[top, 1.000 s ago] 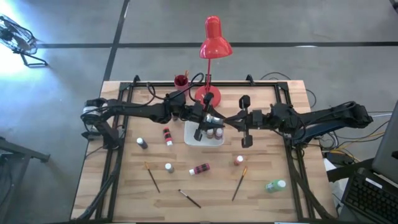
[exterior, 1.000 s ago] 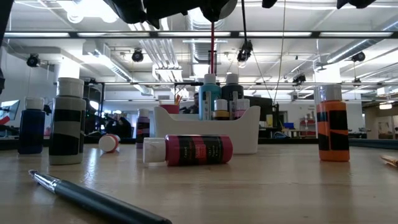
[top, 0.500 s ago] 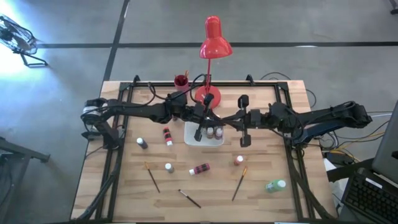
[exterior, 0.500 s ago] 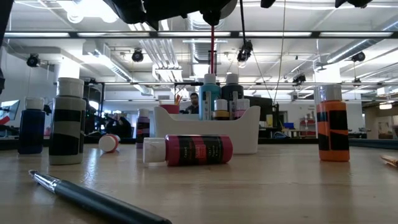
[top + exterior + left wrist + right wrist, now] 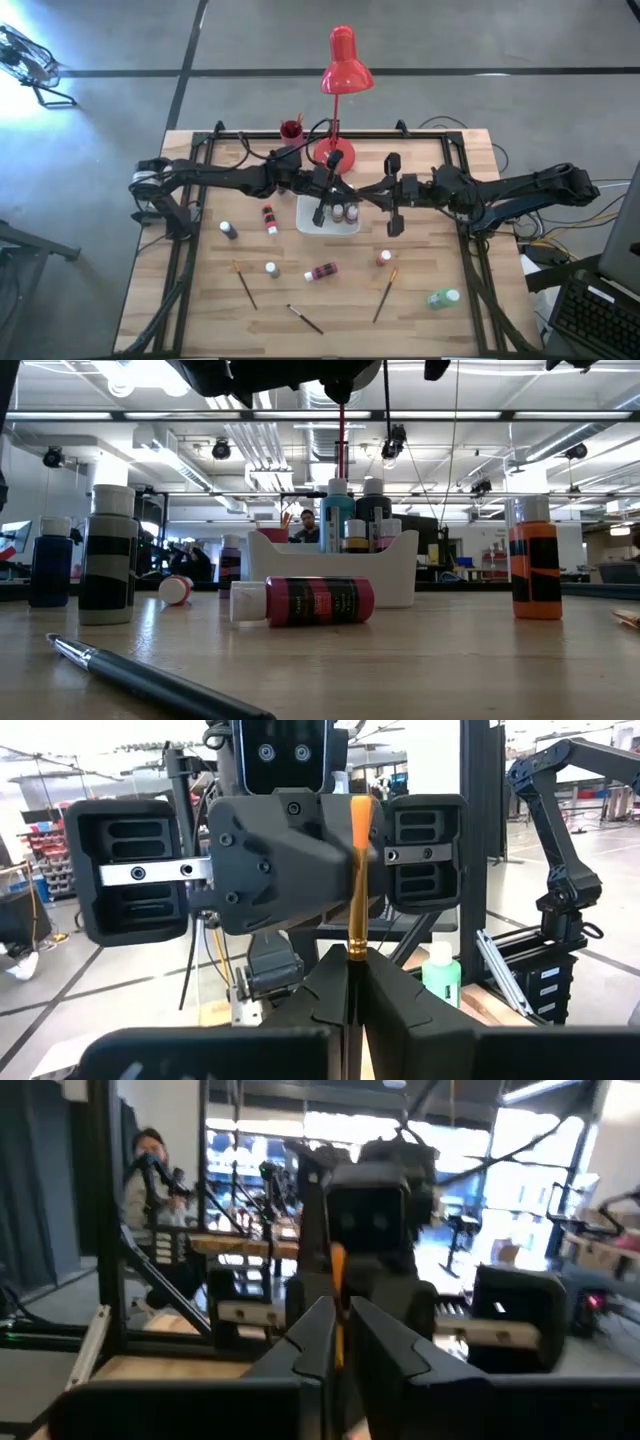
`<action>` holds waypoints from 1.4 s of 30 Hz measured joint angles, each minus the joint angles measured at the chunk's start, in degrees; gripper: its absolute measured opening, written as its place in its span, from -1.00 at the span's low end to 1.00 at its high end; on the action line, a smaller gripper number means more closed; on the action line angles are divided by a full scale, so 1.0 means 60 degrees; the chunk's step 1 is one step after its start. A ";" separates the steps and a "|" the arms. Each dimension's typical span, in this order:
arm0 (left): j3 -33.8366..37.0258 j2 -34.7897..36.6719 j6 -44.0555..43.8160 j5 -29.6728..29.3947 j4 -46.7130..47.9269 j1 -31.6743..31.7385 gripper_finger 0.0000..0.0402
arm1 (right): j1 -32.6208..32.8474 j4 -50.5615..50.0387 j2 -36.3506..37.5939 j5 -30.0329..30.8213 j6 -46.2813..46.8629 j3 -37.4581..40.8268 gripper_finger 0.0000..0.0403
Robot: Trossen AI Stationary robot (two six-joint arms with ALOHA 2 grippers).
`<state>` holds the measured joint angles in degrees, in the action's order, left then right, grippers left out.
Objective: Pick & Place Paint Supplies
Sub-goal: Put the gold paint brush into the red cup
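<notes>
One orange-bristled brush (image 5: 357, 870) stands upright above the white tray (image 5: 308, 225), clamped between the closed fingers of the left gripper (image 5: 352, 960). The right gripper (image 5: 340, 1315) faces it nose to nose with the orange bristles in its jaw line; whether it grips the brush too cannot be told. Both arms reach level over the middle of the table, the left from 9 o'clock and the right from 3 o'clock.

In the tray stand at least three bottles (image 5: 345, 212). Seven more bottles lie or stand outside it:
- two (image 5: 268, 218) toward 8 o'clock
- two (image 5: 322, 271) near 6
- an orange one (image 5: 384, 258) at 5
- a green one (image 5: 443, 297) farther at 4
- one behind the tray's left side, under the left arm

Three brushes (image 5: 385, 293) lie along the near edge. One red lamp (image 5: 345, 65) stands at 12.
</notes>
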<state>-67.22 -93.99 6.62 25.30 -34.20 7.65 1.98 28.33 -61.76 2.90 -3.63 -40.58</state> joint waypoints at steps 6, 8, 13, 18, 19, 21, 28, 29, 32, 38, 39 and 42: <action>0.0000 0.0265 0.0199 -0.0105 0.0441 0.0037 -0.92 | -0.0011 -0.1628 0.0868 0.1180 0.0117 -0.0033 -0.60; 0.0000 0.0418 0.0459 -0.0561 0.0864 0.0052 -0.92 | -0.0005 -0.2288 0.1197 0.1632 0.0244 -0.0033 -0.51; 0.0000 0.0837 0.0990 -0.1654 0.1840 0.0086 -0.92 | -0.0011 -0.4268 0.2029 0.2819 0.0905 -0.0040 -0.29; 0.0044 0.1447 0.1568 -0.2853 0.2804 0.0090 -0.92 | -0.0004 -0.6308 0.2594 0.3946 0.1953 -0.0018 -0.14; 0.0131 0.1599 0.1669 -0.3040 0.2857 0.0097 -0.92 | -0.0005 -0.6725 0.2650 0.4259 0.2229 -0.0018 -0.11; 0.0421 0.1947 0.1799 -0.3411 0.2877 0.0126 -0.92 | -0.0011 -0.7555 0.2789 0.4790 0.2758 0.0002 -0.08; 0.2453 0.3305 0.1566 -0.4241 0.1645 0.0742 -0.92 | -0.0011 -0.8277 0.2890 0.6148 0.3556 0.0449 -0.01; 0.2718 0.3443 0.1378 -0.4244 0.1215 0.0871 -0.92 | -0.0007 -0.8096 0.2876 0.6272 0.3497 0.0576 0.00; 0.3483 0.3753 0.1051 -0.4244 0.0154 0.1154 -0.92 | -0.0015 -0.7448 0.2782 0.6587 0.3239 0.0937 -0.01; 0.4488 0.4101 0.1106 -0.4237 -0.1135 0.1403 -0.92 | -0.0025 -0.6580 0.2651 0.7017 0.2575 0.1151 -0.10; 0.4544 0.4128 0.1107 -0.4254 -0.1139 0.1451 -0.92 | -0.0025 -0.6548 0.2652 0.7050 0.2537 0.1151 -0.11; 0.4697 0.4174 0.1121 -0.4417 -0.1142 0.1634 -0.92 | -0.0028 -0.6428 0.2651 0.7063 0.2497 0.1159 -0.16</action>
<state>-39.04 -68.95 13.35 -1.20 -41.05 17.45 1.81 -10.24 -45.86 45.28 11.36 -33.63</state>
